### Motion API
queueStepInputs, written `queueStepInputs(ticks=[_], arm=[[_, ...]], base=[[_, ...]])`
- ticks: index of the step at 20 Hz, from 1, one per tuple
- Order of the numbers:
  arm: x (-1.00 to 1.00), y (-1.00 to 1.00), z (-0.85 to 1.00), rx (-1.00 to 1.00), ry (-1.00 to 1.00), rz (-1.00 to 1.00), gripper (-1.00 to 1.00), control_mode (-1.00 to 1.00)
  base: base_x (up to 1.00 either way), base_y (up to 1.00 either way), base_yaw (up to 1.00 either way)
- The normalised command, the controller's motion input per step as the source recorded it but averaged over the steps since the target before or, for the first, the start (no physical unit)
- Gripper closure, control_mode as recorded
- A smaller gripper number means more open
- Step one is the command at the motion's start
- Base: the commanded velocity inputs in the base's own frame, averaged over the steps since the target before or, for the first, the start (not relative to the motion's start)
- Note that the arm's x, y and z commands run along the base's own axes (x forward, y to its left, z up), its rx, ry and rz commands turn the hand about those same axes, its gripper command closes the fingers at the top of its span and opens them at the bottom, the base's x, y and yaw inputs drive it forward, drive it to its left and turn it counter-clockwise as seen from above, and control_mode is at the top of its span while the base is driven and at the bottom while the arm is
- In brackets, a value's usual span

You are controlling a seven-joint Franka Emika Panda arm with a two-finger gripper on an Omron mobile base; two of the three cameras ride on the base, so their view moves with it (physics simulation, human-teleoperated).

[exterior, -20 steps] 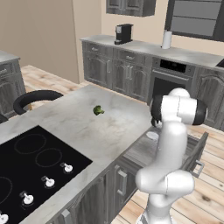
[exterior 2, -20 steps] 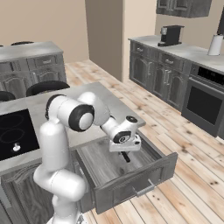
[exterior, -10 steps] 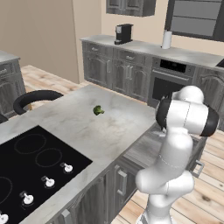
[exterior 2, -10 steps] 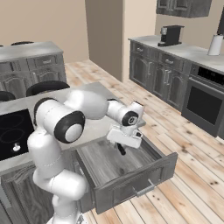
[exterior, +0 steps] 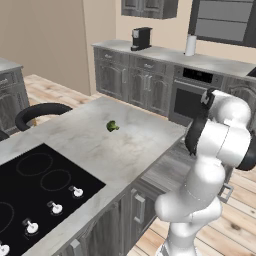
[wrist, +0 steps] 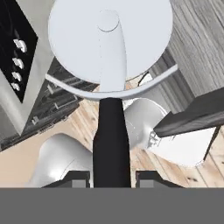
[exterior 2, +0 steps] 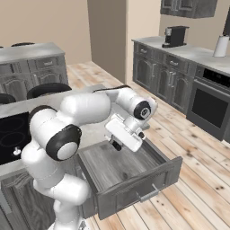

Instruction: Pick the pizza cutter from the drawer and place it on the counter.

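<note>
The fingers (wrist: 81,179) are clamped on the black handle of the pizza cutter (wrist: 110,65), its round blade pointing away from the hand. The gripper (exterior 2: 117,144) holds it above the open drawer (exterior 2: 134,179), beside the counter (exterior 2: 90,130).

Pizza cutter (wrist: 110,87) clamped in the gripper (wrist: 112,177), seen along its length.

Black handle gripped between the two dark fingertips (wrist: 78,177) at the bottom edge, with the pale round disc blade filling the top (hub near the upper centre). Behind the blade on the left, a strip of black cooktop (wrist: 13,48) with small white knobs, set in the pale counter (wrist: 17,118). Grey wood-grain drawer (wrist: 197,52) interior to the upper right, its dark front edge crossing the right side.
</note>
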Motion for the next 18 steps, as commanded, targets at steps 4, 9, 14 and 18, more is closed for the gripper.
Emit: queueStepInputs(ticks=[4, 9, 14, 18], arm=[[-0.25, 0.91, 0.39, 0.24, 0.00, -0.10, 1.00, -1.00], [0.25, 1.00, 0.00, -0.11, 0.00, 0.00, 1.00, -1.00], [0.76, 1.00, 0.00, -0.48, 0.00, 0.00, 1.00, -1.00], [0.60, 1.00, -0.29, -0.58, -0.01, -0.07, 1.00, -1.00]], base=[[0.00, 0.00, 0.00], [0.00, 0.00, 0.00], [0.00, 0.00, 0.00], [0.00, 0.00, 0.00]])
